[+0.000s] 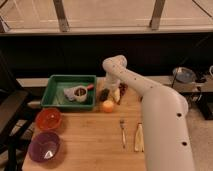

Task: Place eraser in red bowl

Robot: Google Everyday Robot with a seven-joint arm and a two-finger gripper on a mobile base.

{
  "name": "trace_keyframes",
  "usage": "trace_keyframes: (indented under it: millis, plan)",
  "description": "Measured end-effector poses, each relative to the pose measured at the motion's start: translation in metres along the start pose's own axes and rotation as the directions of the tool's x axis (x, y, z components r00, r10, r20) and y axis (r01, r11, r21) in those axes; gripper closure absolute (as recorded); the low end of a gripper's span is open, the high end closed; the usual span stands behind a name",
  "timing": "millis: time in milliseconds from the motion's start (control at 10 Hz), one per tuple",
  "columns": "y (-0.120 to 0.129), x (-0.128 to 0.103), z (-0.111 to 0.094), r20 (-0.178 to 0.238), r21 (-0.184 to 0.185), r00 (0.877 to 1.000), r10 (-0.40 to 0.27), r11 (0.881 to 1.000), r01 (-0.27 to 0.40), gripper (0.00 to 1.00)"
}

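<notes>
Eraser (104, 94) outside red bowl (48, 119)
Purple bowl (44, 147) nearest, red bowl just beyond at 8 o'clock from the orange (108, 106). Eraser at 12 o'clock from the orange. Gripper (110, 90) hangs just beside it at 1 o'clock; grip state cannot be told

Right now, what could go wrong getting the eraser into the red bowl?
1. The gripper hangs over a tight cluster of small dark things beside the green tray; it might take the wrong one.
2. The orange lies just in front and could get knocked rolling.
3. The purple bowl sits next to the red bowl; a drop could miss.
</notes>
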Motion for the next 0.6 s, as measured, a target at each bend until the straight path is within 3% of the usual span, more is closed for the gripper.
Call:
trace_keyframes:
  millis: [500, 600]
  plan:
    - [-0.021, -0.016, 0.03, 0.097, -0.003, 0.995, -0.022, 1.0, 0.022, 0.23]
    - [-0.024, -0.016, 0.033, 0.102, 0.001, 0.995, -0.022, 1.0, 0.022, 0.31]
